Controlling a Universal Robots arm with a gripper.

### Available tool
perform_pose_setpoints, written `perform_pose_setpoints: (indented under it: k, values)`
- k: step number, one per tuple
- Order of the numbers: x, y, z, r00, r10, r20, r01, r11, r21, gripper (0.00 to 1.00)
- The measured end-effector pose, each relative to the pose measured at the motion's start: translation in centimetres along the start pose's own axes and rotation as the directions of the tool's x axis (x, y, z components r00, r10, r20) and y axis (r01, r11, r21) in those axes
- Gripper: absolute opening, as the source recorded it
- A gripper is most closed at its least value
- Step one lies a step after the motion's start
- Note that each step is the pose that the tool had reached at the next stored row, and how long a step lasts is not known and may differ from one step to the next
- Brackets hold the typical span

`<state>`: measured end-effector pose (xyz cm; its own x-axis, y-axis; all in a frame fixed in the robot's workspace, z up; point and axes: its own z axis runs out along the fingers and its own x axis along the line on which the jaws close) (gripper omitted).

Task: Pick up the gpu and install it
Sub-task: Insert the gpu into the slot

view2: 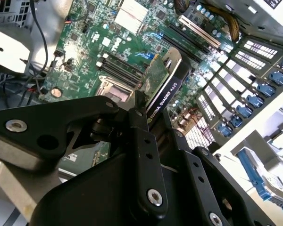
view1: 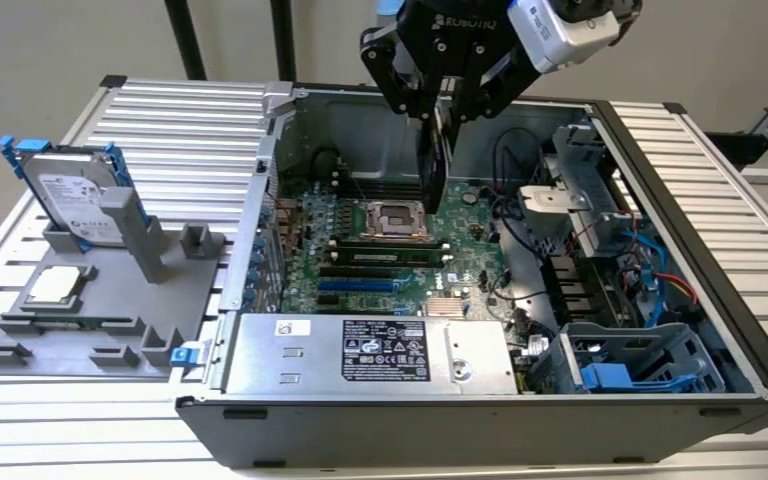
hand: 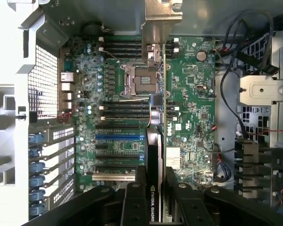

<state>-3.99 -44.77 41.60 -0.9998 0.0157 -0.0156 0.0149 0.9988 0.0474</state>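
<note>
- Green board with a black cooler: the gpu hangs level from the jaws, which are closed on its two faces near the upper edge and grip it squarely, as far as we can see.
- We see the card in the air inside the open computer case, above the motherboard, roughly over the processor socket and touching nothing below.
- In the first wrist view its silver bracket is the end farthest from the jaws, pointing sideways toward the case's far wall.
- We judge the pick-up finished and the carrying step in hand: the card is lifted and over the case, but not seated in any slot.
- The expansion slots lie between the socket and the power supply, apart from where the card hangs.
- Seating, in our judgement, calls for turning the card with its connector edge still facing the board, lining it along a slot with the bracket at the case's rear openings, then pressing straight and evenly.
</note>
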Motion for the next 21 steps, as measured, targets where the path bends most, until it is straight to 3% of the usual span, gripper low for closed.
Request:
perform_pose_setpoints:
  k: [10,21]
  values:
    - [0.00,0.00,-0.01,0.9982,-0.060,-0.0028,0.060,0.9982,-0.0011,0.00]
    - [0.00,0.00,-0.01,0.9969,-0.078,-0.0037,0.078,0.9970,-0.0014,0.00]
